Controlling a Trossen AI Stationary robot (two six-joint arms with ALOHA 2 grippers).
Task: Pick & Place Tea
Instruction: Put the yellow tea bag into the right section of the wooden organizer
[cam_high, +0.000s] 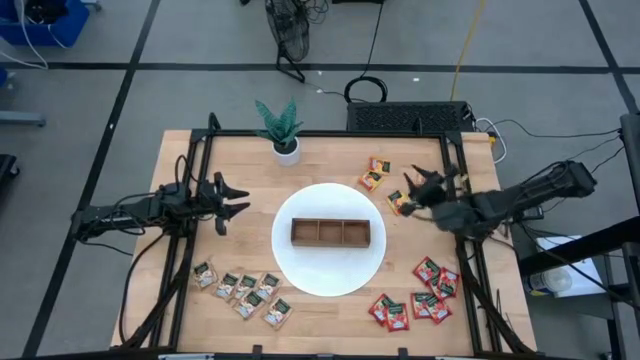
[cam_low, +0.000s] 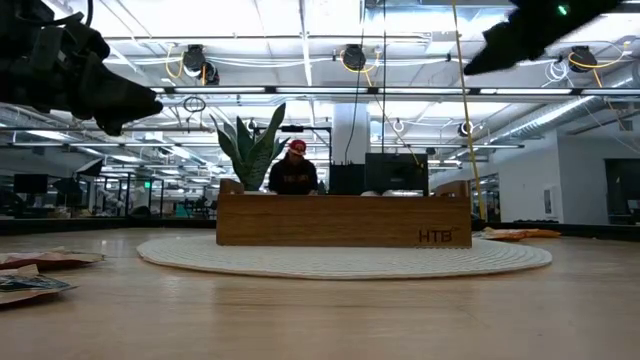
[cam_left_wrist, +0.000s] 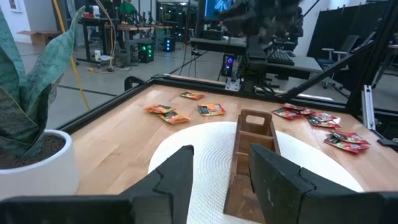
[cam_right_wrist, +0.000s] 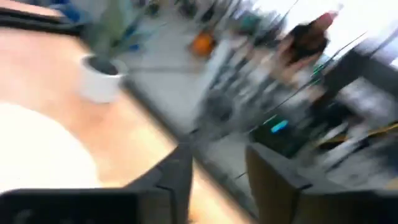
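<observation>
Three groups of tea sachets are lying on the bench (cam_high: 180, 150) around a round white mat (cam_high: 300, 275), and none is sitting yet in the wooden tray (cam_high: 331, 233) at the mat's middle, so the job appears to be at its start, in the reaching step. The orange-yellow sachets (cam_high: 374, 173) are lying beyond the mat toward the right arm's side, the red sachets (cam_high: 425, 290) at the near right corner, and the pale beige sachets (cam_high: 245, 290) near the left front. The right pincer (cam_high: 418, 192) is high above the bench near one orange-yellow sachet (cam_high: 398, 203) with its fingers parted and nothing between them; its own wrist view is smeared, which suggests it is swinging. The left pincer (cam_high: 235, 201) is waiting beside the mat's left edge, fingers spread moderately and holding nothing, pointing at the tray. The next move probably calls for the right pincer to settle over that flat sachet, press down to the wood and close on its thin edge, which may slip. The letters "HTB" (cam_low: 435, 236) are showing on the tray's side wall in the low view; printing on the sachets is too small to read. A potted plant (cam_high: 281, 130) is standing behind the mat, and a person (cam_low: 295, 170) is sitting in the room beyond.
</observation>
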